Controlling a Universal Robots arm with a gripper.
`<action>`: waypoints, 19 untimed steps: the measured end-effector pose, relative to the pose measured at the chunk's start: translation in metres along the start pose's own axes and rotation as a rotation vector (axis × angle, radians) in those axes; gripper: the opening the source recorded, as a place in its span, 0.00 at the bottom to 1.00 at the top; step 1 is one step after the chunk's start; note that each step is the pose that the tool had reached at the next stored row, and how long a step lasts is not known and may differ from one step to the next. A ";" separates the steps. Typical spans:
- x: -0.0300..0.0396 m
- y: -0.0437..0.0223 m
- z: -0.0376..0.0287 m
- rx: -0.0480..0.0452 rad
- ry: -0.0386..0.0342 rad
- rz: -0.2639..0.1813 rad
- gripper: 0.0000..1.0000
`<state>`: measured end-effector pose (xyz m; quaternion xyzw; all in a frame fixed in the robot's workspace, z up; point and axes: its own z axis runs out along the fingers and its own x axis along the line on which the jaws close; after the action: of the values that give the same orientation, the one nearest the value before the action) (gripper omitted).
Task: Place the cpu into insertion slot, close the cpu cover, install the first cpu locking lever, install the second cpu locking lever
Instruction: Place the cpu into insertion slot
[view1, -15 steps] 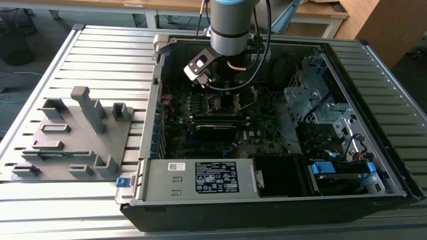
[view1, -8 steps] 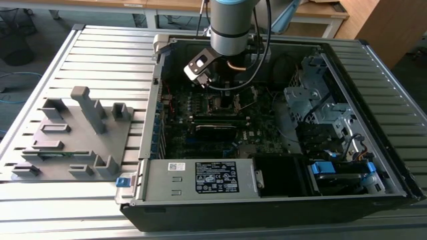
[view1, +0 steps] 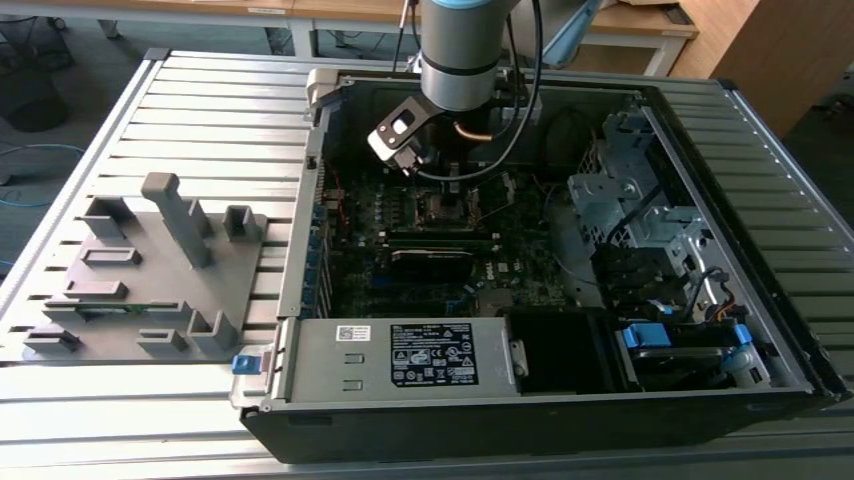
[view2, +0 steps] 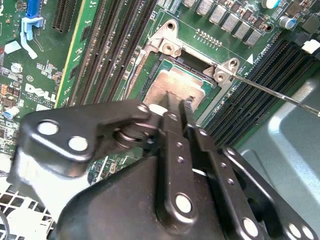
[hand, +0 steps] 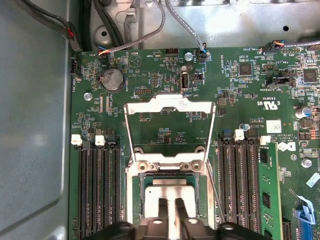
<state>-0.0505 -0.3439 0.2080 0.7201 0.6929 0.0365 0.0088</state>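
Hanging inside the open black computer case (view1: 534, 435), the arm's black gripper (view1: 451, 183) sits low over the green motherboard (hand: 240, 100), though the exterior view hides its tips behind cables and the wrist. In both wrist views the two black fingers (hand: 160, 212) are drawn almost together, leaving only a slim gap with nothing clamped in it. They rest on or just above the thin square silvery-grey cpu (hand: 172, 186); actual contact is hard to judge. The cpu (view2: 170, 82) lies flat in the square, metal-rimmed insertion slot (hand: 136, 200), its near edge covered by the gripper (view2: 177, 104). The silvery windowed cpu cover (hand: 170, 102) stands flipped open beyond the slot, board showing through its window. A thin metal locking lever (view2: 280, 96) angles away unlatched beside the slot, its far end cut off. Long black memory slots (hand: 100, 190) flank the socket. A grey plastic parts fixture (view1: 147, 270) rests outside the case, at the exterior view's left.
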 end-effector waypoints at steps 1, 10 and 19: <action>0.0000 0.0000 0.0000 0.0000 0.0000 0.000 0.12; 0.0000 0.0002 -0.0002 0.0217 -0.0012 0.001 0.10; -0.0001 0.0002 0.0012 0.0241 -0.0011 0.001 0.10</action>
<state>-0.0503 -0.3439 0.2069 0.7204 0.6930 0.0278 0.0005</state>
